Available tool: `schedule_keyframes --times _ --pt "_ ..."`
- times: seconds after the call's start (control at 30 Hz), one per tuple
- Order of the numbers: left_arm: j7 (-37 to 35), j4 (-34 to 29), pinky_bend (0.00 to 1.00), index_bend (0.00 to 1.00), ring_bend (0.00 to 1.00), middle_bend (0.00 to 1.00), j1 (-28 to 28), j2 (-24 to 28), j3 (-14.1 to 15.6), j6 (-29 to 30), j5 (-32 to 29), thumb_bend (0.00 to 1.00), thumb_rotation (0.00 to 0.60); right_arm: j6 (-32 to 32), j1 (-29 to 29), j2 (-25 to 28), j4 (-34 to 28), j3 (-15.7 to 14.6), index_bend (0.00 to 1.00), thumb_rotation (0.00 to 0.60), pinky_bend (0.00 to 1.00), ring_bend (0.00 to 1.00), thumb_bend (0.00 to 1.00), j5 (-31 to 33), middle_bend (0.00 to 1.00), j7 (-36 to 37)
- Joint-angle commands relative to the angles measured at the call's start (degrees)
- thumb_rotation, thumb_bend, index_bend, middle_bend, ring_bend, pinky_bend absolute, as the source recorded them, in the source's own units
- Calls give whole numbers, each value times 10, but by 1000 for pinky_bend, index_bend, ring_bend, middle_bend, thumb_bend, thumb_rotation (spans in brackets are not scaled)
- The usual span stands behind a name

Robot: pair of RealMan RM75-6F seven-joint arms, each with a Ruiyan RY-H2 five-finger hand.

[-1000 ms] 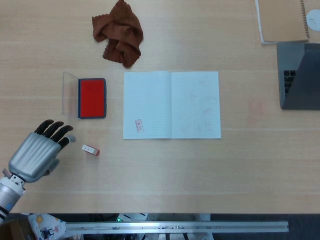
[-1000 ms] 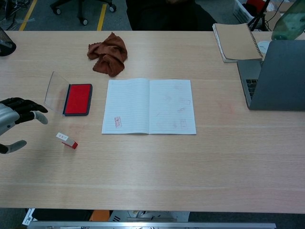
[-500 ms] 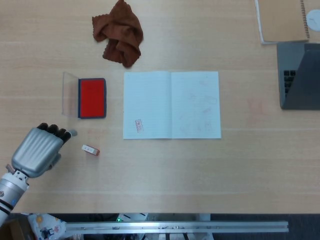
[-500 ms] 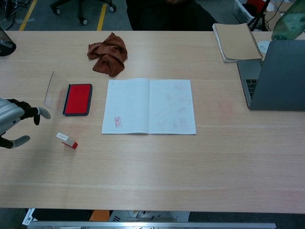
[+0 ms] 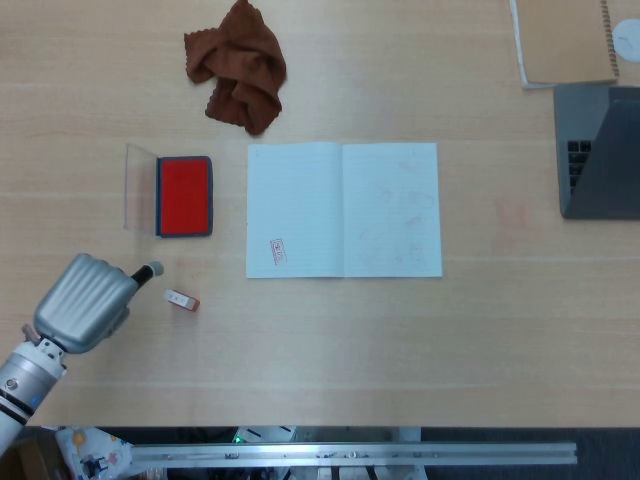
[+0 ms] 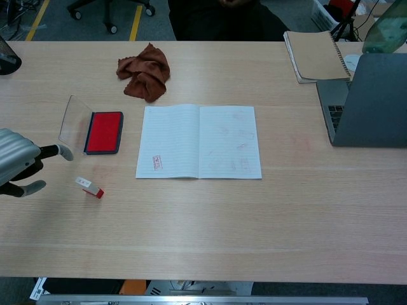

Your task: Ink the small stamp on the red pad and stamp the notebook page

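Note:
The small stamp (image 5: 181,299) (image 6: 89,187), white with a red end, lies on its side on the table below the red ink pad (image 5: 184,196) (image 6: 103,132). The pad's clear lid is folded open to the left. The open notebook (image 5: 343,208) (image 6: 198,141) lies in the middle, with a red stamp mark (image 5: 278,252) low on its left page. My left hand (image 5: 85,300) (image 6: 19,164) hovers just left of the stamp and holds nothing; one finger and the thumb stand apart, pointing toward the stamp. My right hand is out of both views.
A crumpled brown cloth (image 5: 238,68) lies behind the pad. A grey laptop (image 5: 600,150) and a spiral-bound pad (image 5: 565,40) sit at the far right. Bare wood lies between the stamp and the table's front edge.
My left hand has moved right and a little forward, closer to the stamp, and its fingers have tucked under so fewer show from above. The stamp, pad and notebook have not moved.

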Motion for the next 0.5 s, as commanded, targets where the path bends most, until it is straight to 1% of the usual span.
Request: schedule_keyframes --times 0.03,0.2,0.33,0.5 --pt "12 -4 1000 319 979 939 -6 -2 1 -12 -4 256 600 1 -1 0 2 0 514 600 347 278 352 1 465 1" --pt "31 -7 1000 348 982 942 -12 -12 0 -29 -20 249 600 1 -3 1 6 -1 514 600 347 278 352 2 465 7" --pt "45 -8 1000 370 983 942 -14 -23 -2 -34 -29 225 600 1 -4 1 9 -2 514 600 347 278 352 3 465 10" --pt "61 -11 1000 383 985 942 -19 -37 -5 -41 -40 225 600 -2 -5 -1 14 -3 514 600 347 278 352 3 465 14"
